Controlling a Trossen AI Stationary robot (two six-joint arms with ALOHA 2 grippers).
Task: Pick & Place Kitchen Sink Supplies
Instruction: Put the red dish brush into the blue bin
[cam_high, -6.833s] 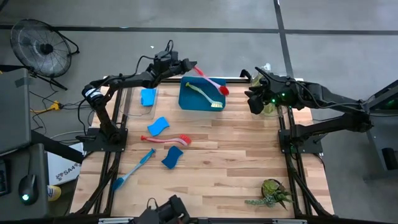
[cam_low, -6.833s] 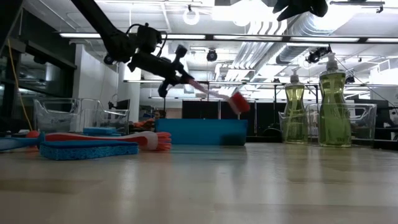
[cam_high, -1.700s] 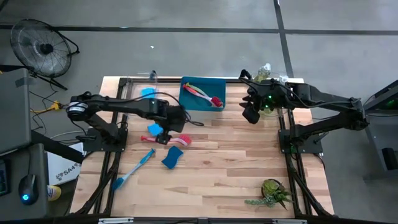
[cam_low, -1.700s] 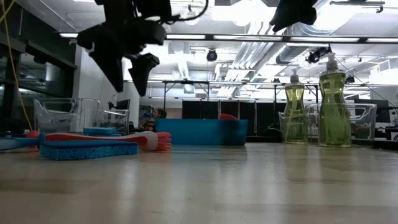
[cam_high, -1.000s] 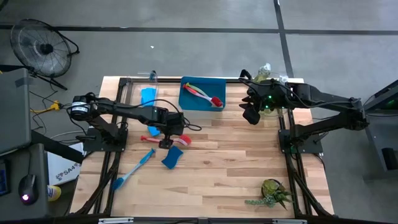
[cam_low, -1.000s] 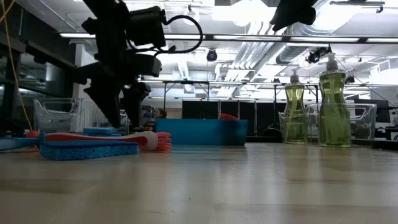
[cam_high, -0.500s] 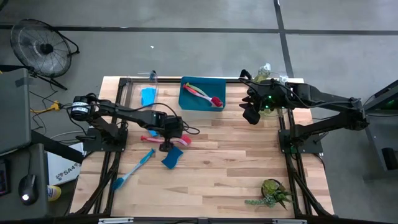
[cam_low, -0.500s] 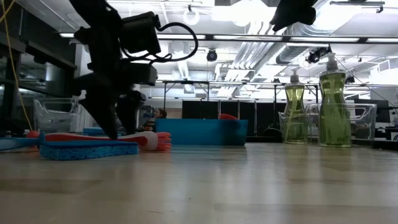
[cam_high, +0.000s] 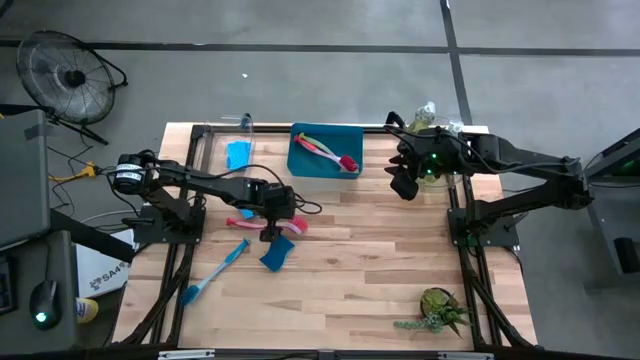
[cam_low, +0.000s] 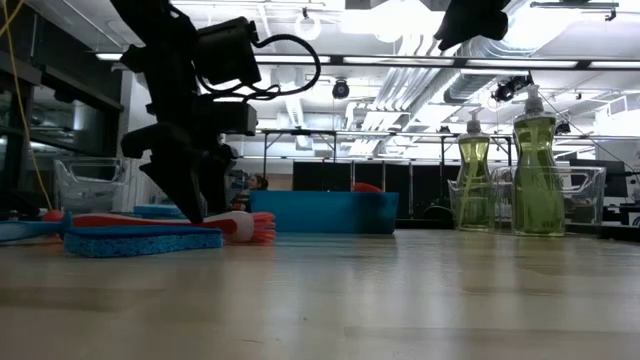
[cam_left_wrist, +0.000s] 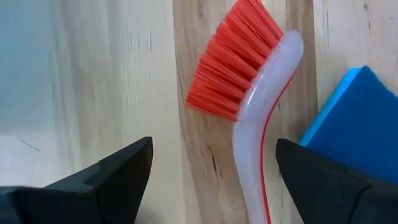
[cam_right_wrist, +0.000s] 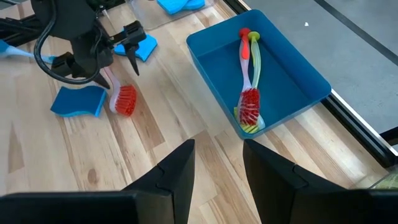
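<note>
4 long-handled dish brushes: 2 red (cam_high: 262, 224) (cam_high: 335, 155), 1 yellow-green (cam_high: 309, 145), 1 blue (cam_high: 214, 271). 3 small blue rectangular sponges (cam_high: 277, 251) (cam_high: 249, 207) (cam_high: 237, 155). 2 clear bottles w/ yellow-green liquid (cam_low: 538, 170) (cam_low: 474, 180). 1 spiky green plant (cam_high: 437, 311). 1 blue rectangular tray (cam_high: 296, 164).

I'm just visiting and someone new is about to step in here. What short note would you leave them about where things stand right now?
Left hand: open, low over the table, fingers either side of the red brush, not yet gripping.
Right hand: holds nothing, waiting up near the far right of the table.
Done: two brushes, a red one and a yellow-green one, lie in the blue tray.
Left: the red brush, a blue brush, the blue sponges (one beside the red brush) and two soap bottles.
</note>
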